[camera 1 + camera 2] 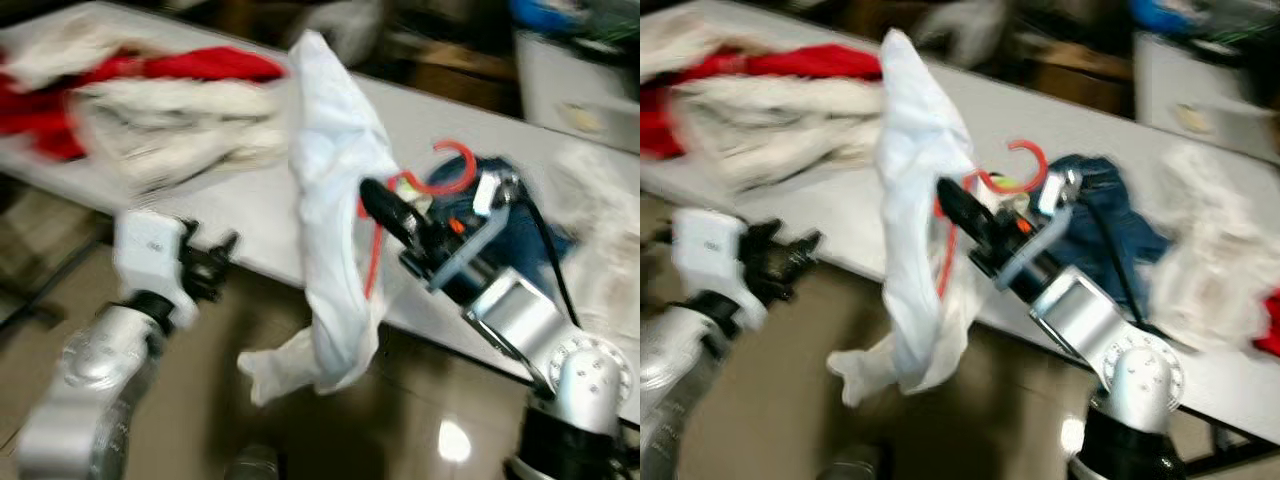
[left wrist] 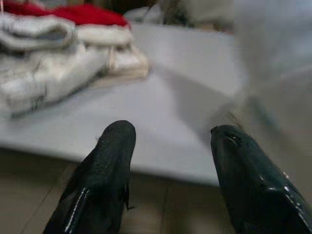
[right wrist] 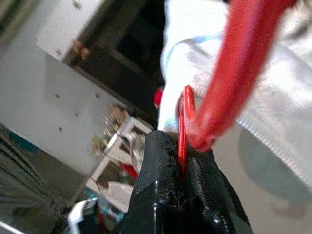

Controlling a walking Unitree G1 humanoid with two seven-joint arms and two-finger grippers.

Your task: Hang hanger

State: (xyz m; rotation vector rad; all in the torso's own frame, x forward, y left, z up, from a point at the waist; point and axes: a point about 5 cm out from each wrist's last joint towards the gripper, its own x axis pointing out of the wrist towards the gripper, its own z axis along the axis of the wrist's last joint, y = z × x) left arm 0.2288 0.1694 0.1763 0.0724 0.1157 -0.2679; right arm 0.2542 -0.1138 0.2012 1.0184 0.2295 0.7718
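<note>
Head views blurred by motion. Long pale table (image 1: 250, 215) runs from 10 o'clock toward 4 o'clock across the frame.

At 10 o'clock on the table: heap of cream and red clothes (image 1: 150, 110), lying loose.

At 8 o'clock: left gripper (image 1: 212, 262) held off the table's near edge, above the floor (image 1: 200, 400). Left wrist view shows its two black fingers (image 2: 105, 170) spread apart with nothing between them: released, holding nothing. Beyond them, the table edge and the cream heap.

Centre: white garment (image 1: 335, 200) hanging upright in the air, top peak at 12 o'clock, lower end trailing below the table's edge toward 6 o'clock. It hangs on the red hanger (image 1: 452, 168), whose hook curls up just right of the garment; a thin red wire of the hanger runs down along the cloth.

Right of centre, about 3 to 4 o'clock: right gripper (image 1: 378, 200) reaches up from the lower right corner. Right wrist view shows the black fingers (image 3: 161, 185) pinched together on the red hanger's thin wire, just below the thick hook: clenched on the hanger, white cloth touching behind.

Behind the right arm: blue denim garment (image 1: 1110, 215) on the table. At 3 o'clock: another pale heap of cloth (image 1: 1210, 270).
</note>
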